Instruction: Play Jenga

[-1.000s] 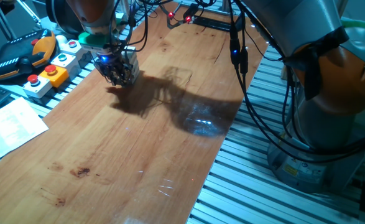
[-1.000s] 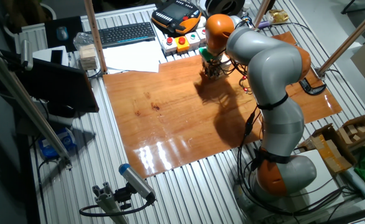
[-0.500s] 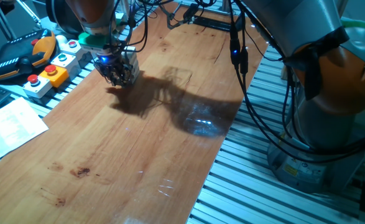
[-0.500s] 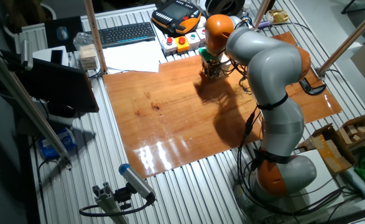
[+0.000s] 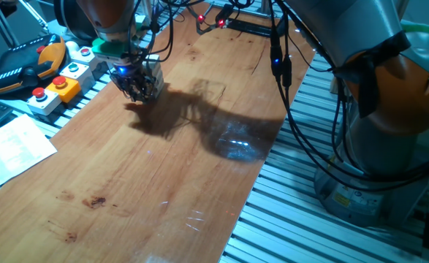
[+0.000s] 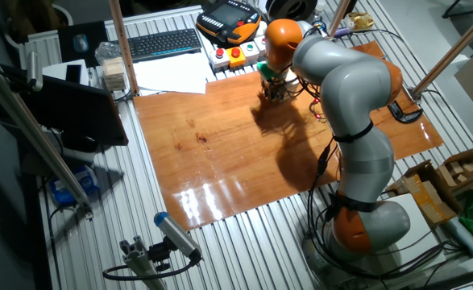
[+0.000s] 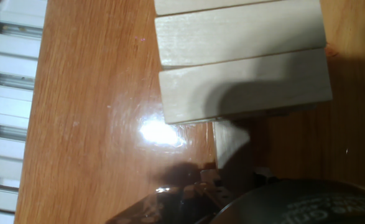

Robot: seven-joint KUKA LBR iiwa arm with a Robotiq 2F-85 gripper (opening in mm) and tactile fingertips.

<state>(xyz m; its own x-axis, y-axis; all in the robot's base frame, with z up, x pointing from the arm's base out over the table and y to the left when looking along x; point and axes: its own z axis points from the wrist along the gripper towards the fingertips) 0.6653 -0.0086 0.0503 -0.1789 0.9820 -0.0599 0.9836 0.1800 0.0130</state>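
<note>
1. The hand view looks straight down on the Jenga tower (image 7: 241,59), which fills the upper right of the frame; its top layer shows pale wooden blocks lying side by side, with their long sides running left to right.
2. In the same view, one lower block (image 7: 232,146) sticks out under the top layer toward the bottom of the frame, and its lower end goes into a dark shadow.
3. A dark, blurred part of the gripper (image 7: 226,193) covers the bottom middle and bottom right of this frame. The fingers are narrow, most likely closed on a block.
4. In one fixed view the gripper (image 5: 137,89) is low over the wooden board (image 5: 163,168), in the upper left of the frame, and it hides the tower.
5. Just left of it in this view stand grey button boxes (image 5: 53,88) with red and yellow buttons, and an orange and black pendant (image 5: 20,66) lies further left.
6. In the other fixed view the gripper (image 6: 273,90) is at the upper middle of the frame, near the top edge of the board (image 6: 244,153).
7. In this view a keyboard (image 6: 163,43) and white paper (image 6: 172,76) are in the upper left area, beyond the board.
</note>
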